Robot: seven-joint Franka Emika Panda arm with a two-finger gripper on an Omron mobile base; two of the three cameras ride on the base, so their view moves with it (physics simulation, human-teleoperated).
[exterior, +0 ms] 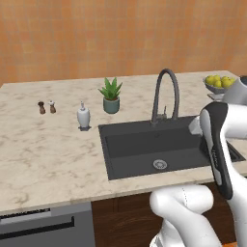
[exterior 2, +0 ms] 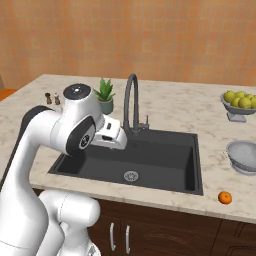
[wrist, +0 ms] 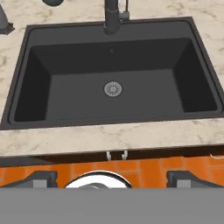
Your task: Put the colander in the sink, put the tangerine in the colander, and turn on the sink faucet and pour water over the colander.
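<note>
A: Going left to right on the counter (exterior: 43, 149) in the left base view, what is there?

B: Two small shakers (exterior: 47, 107), a white soap dispenser (exterior: 83, 116), a potted plant (exterior: 111, 95), then the faucet (exterior: 165, 95) arching over the sink (exterior: 144, 144). At the far right edge sits a fruit bowl (exterior: 219, 83) of yellow-green fruit, with the arm covering the counter below it.

A: And the right base view adds something?

B: Yes. Right of the sink (exterior 2: 145, 162) it shows the colander (exterior 2: 243, 156) upright on the counter, and the tangerine (exterior 2: 225, 198) near the front edge, just in front of the colander and apart from it. The fruit bowl (exterior 2: 239, 104) stands behind them.

A: The gripper?

B: In the hand view its two fingertips (wrist: 41, 178) stand far apart at the bottom corners, so the gripper (wrist: 111, 179) is wide open with nothing between them. That view looks straight down into the bare sink (wrist: 65, 70), drain (wrist: 113, 89) in the middle, faucet (wrist: 111, 16) base at the top.
</note>
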